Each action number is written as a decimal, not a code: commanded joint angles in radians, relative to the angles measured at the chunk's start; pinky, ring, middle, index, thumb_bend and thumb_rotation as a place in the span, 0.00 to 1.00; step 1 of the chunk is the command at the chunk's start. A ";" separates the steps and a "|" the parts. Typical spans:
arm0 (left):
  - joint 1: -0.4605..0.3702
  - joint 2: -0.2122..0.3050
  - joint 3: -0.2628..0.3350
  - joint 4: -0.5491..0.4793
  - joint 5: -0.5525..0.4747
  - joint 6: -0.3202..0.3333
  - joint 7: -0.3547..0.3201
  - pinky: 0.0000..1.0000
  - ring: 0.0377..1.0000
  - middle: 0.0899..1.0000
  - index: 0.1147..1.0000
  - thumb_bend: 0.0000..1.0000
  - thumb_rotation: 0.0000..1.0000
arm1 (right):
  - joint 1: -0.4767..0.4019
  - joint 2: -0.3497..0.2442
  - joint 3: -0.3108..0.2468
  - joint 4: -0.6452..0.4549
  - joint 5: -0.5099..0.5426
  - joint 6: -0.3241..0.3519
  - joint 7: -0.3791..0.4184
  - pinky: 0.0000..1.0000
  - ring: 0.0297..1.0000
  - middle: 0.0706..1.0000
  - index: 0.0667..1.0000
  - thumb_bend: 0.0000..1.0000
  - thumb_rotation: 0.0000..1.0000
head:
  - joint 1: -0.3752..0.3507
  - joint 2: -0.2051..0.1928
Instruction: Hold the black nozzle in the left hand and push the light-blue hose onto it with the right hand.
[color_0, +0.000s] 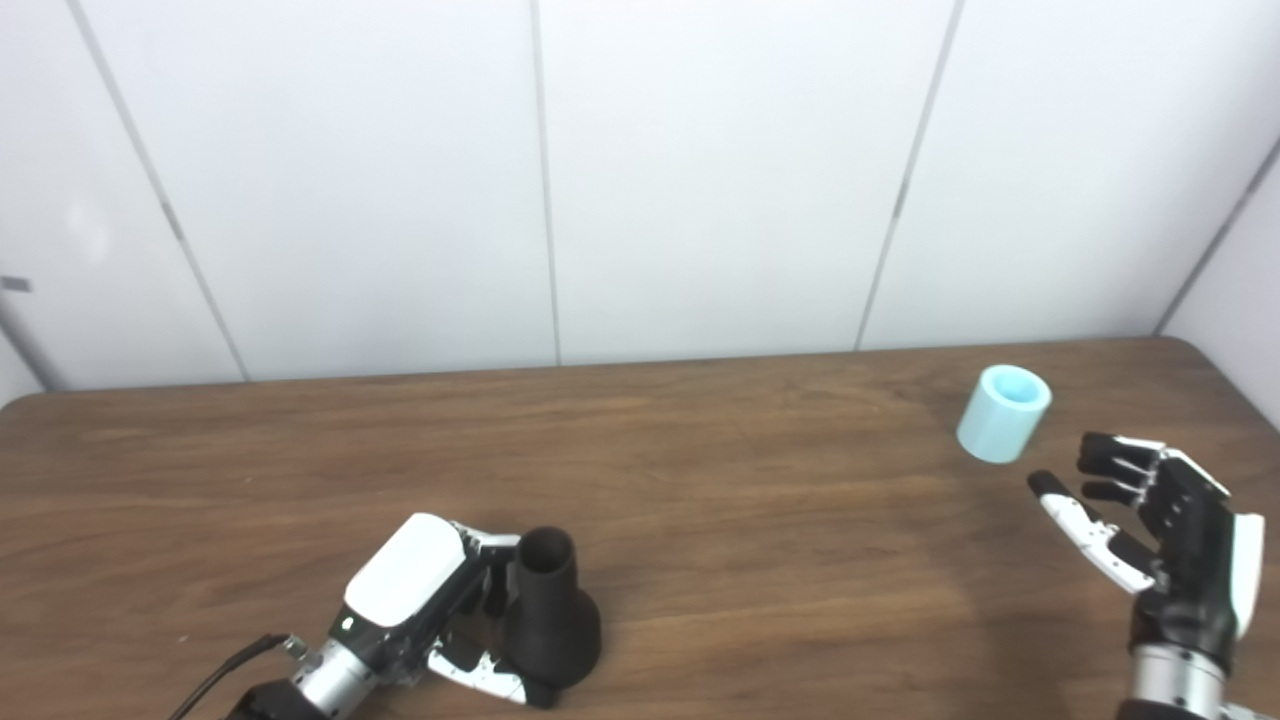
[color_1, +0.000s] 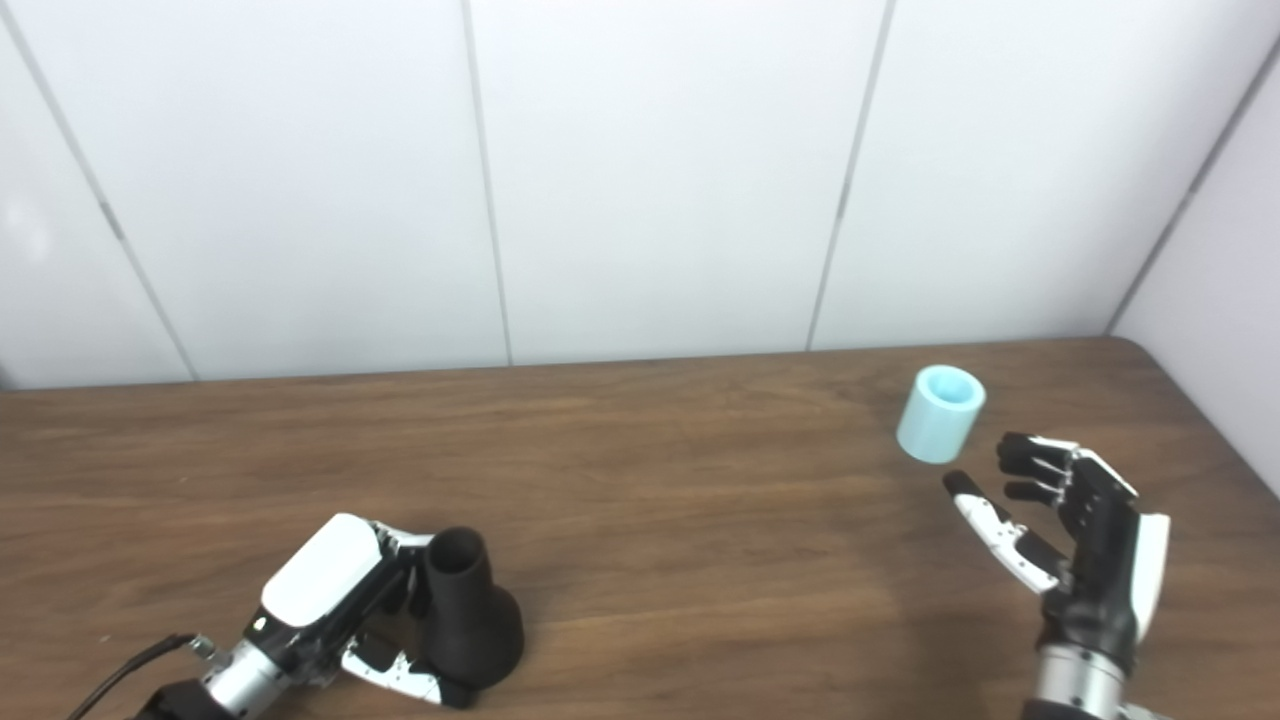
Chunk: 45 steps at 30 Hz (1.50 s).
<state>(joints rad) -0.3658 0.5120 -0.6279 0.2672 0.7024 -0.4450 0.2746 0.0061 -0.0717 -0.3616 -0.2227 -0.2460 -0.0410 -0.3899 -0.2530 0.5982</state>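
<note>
A: Reaching is next. Where's the light-blue hose (color_0: 1003, 413) from the right hand (color_0: 1165, 535)?

B: Just beyond its spread, empty fingers (color_0: 1110, 456), slightly leftward, upright on the bench (color_0: 750, 480), bore facing up.

A: And the black nozzle (color_0: 549, 622)?

B: Standing with its narrow end up, the left hand (color_0: 430, 600) curled around it, thumb at the base. The right hand is clearly nearer the hose.

Left hand (color_0: 430, 600) fingers hidden behind nozzle (color_0: 550, 620).
</note>
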 joint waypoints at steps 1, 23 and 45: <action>0.021 -0.017 -0.061 0.036 0.029 -0.025 0.026 0.13 0.15 0.42 0.41 0.53 0.00 | -0.046 -0.027 -0.022 -0.002 -0.014 -0.069 -0.038 0.54 0.62 0.60 0.46 0.51 0.15 | -0.001 0.001; -0.051 -0.084 -0.195 0.175 0.055 -0.025 0.140 0.13 0.15 0.42 0.41 0.52 0.00 | -0.215 -0.209 0.023 0.211 -0.042 0.092 0.045 0.68 0.74 0.77 0.83 0.94 0.43 | -0.039 -0.002; -0.031 -0.051 -0.199 0.147 0.033 -0.025 0.161 0.12 0.14 0.42 0.41 0.53 0.00 | -0.418 -0.243 0.043 0.488 0.036 0.175 0.052 0.80 0.86 0.88 0.91 0.92 0.32 | -0.139 -0.003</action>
<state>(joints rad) -0.4707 0.4880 -0.7853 0.3767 0.7460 -0.4744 0.4205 -0.3697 -0.2851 -0.3180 0.2765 -0.2083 0.1489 -0.3199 -0.3942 0.5937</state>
